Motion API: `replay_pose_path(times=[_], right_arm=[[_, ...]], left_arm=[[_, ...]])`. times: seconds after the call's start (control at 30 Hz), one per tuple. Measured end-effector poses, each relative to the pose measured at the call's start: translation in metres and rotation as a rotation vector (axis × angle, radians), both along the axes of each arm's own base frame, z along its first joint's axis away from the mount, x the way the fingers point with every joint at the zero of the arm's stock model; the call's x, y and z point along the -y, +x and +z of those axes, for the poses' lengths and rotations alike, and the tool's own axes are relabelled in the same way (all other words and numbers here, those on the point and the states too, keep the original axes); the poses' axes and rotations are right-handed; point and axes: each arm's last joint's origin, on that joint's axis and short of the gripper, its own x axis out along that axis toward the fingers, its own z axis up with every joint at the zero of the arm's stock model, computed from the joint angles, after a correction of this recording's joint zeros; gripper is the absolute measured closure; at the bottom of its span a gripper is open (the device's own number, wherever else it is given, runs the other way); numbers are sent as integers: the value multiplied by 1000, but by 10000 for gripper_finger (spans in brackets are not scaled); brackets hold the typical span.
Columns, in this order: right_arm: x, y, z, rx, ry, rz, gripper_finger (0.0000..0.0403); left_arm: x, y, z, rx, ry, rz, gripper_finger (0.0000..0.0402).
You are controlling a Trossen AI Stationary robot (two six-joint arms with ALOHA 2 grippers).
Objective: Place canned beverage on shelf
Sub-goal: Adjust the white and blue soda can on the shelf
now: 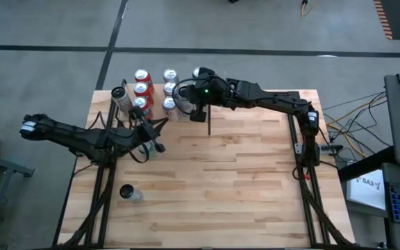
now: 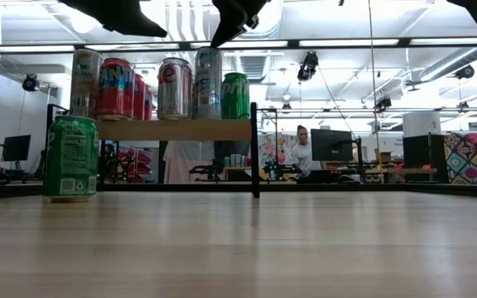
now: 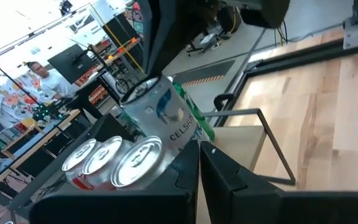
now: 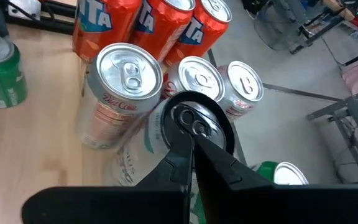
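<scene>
The shelf point(image 2: 172, 130), a small light wooden board with thin black posts, stood at the far left part of the tabletop point(image 1: 228, 187) and carried a cluster of cans: orange ones point(image 4: 148, 31), silver ones point(image 4: 197, 78), a pale Diet Coke can point(image 4: 120, 93) and a green one point(image 2: 235, 96) at its end. The right claw point(image 4: 193, 134) was above the shelf, its fingers pressed together with the tips resting on the top of a white Celsius can point(image 3: 166, 118) that stood among the others; nothing was pinched between them. The left claw point(image 3: 199, 155) hung over the tabletop just in front of the shelf, its fingers likewise pressed together and empty. A separate green can point(image 2: 70, 158) stood upright on the tabletop, and another can point(image 1: 129, 192) stood near the tabletop's left edge, well apart from the shelf. A person point(image 2: 303, 149) sat at a desk in the room behind.
</scene>
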Motion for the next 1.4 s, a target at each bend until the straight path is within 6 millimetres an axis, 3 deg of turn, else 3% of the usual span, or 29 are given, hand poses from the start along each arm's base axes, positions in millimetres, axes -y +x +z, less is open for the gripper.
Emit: replay_pose_path(times=[0.4,0.77,1.4], right_arm=[[-1,1,10,79,-6,51,394],[-2,6,12,147,18,105,394],[-1,8,-7,96,66,87,394]], left_arm=[[-2,-11,27,108,-19,-2,402],[-1,-34,45,218,-44,-34,402],[1,-44,50,252,-51,-57,402]])
